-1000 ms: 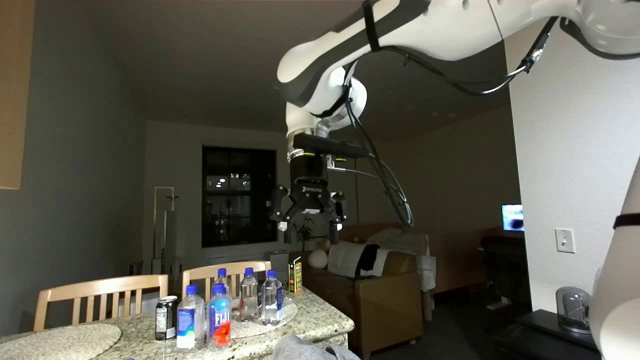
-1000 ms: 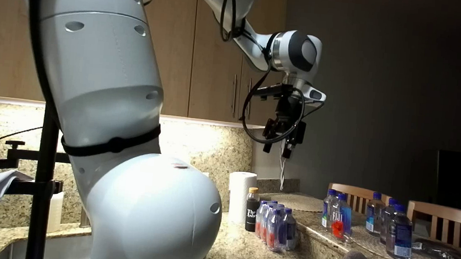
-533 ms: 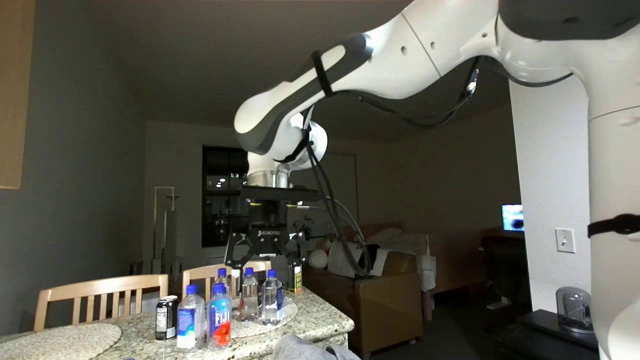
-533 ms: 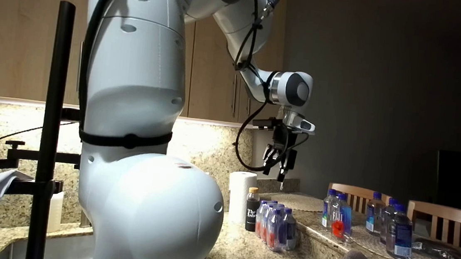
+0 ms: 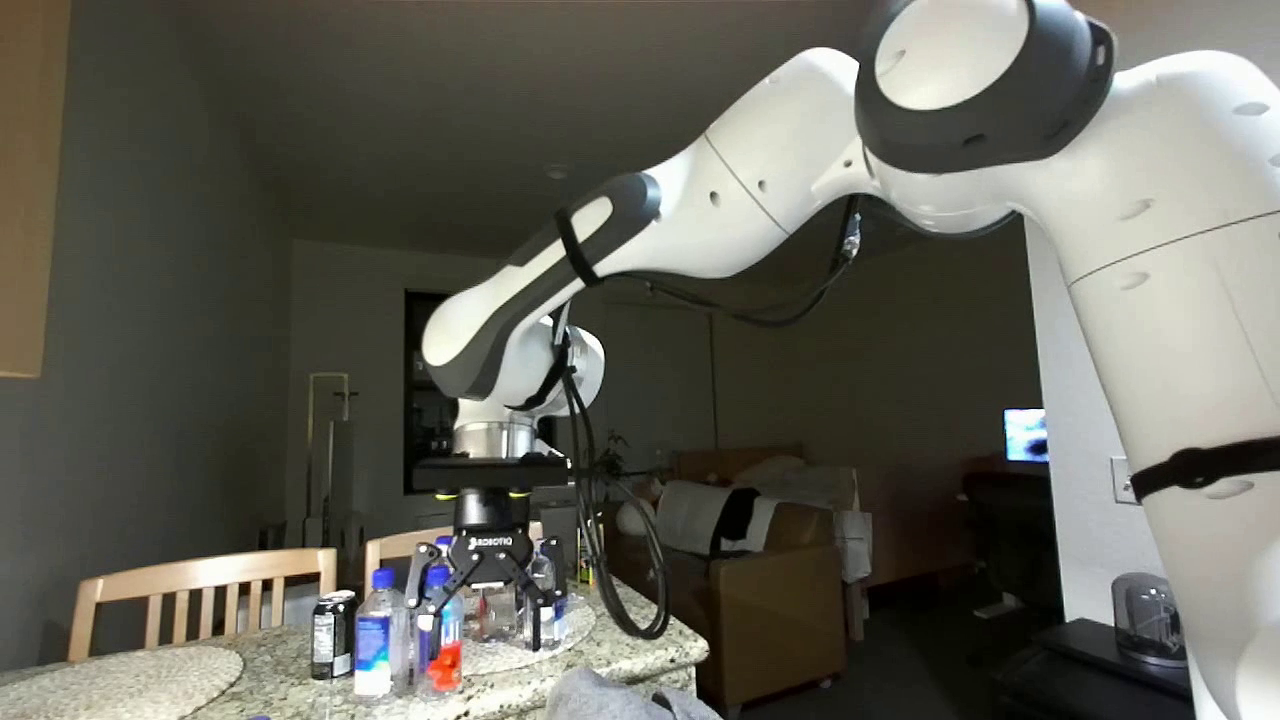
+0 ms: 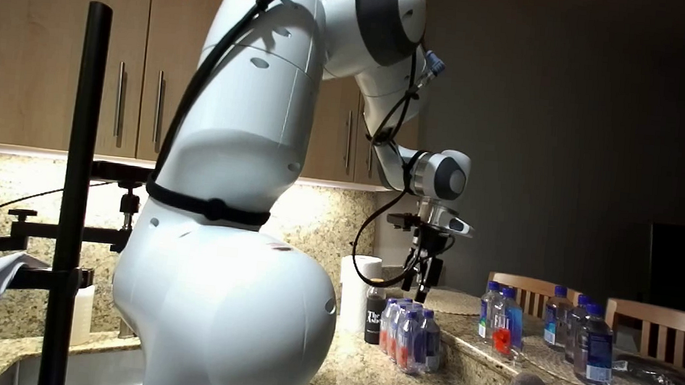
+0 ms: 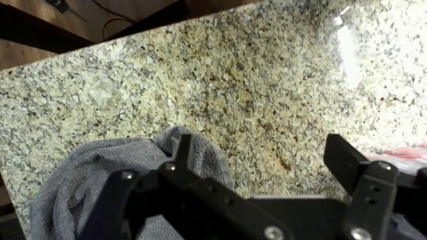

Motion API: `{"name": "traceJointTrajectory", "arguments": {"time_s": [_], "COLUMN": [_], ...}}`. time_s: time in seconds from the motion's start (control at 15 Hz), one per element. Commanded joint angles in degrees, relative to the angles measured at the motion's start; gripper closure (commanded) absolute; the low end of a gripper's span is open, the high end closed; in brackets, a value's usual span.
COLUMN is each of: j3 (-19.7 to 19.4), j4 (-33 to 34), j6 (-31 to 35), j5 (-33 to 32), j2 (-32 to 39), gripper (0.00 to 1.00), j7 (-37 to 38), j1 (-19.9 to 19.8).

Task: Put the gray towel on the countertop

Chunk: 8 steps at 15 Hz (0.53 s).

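Vs. the earlier frames the arm (image 5: 700,220) has come down in both exterior views; the gray towel (image 5: 605,695) lies where it was. In an exterior view the gripper (image 5: 479,620) now overlaps part of the water btls (image 5: 380,640), its two sides spread. In an exterior view its tip lines up w/ the top of the btl pack (image 6: 409,338), well apart from the towel, which the bottom edge cuts off. Wrist view: towel's a rumpled heap on the speckled countertop (image 7: 250,83), so imo the placing is done; if another spot's wanted, grasp + carry are left. Fingers (image 7: 342,160) wide apart, nothing b/w them; one hides some cloth, but isn't touching it.
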Motion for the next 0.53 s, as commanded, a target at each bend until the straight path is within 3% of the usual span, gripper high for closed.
{"name": "traceJointTrajectory", "arguments": {"time_s": [0.0, 0.2, 0.47], "j3": [-2.65, -4.65, -6.73], "j4": [5.19, 8.22, 13.57], "j6": [4.67, 10.28, 5.73], "j5": [-2.25, -2.92, -6.37], "j2": [5.09, 7.91, 10.4], "gripper": [0.0, 0.0, 0.0], "j7": [5.58, 9.15, 8.61], "j1": [1.51, 2.17, 2.09]}}
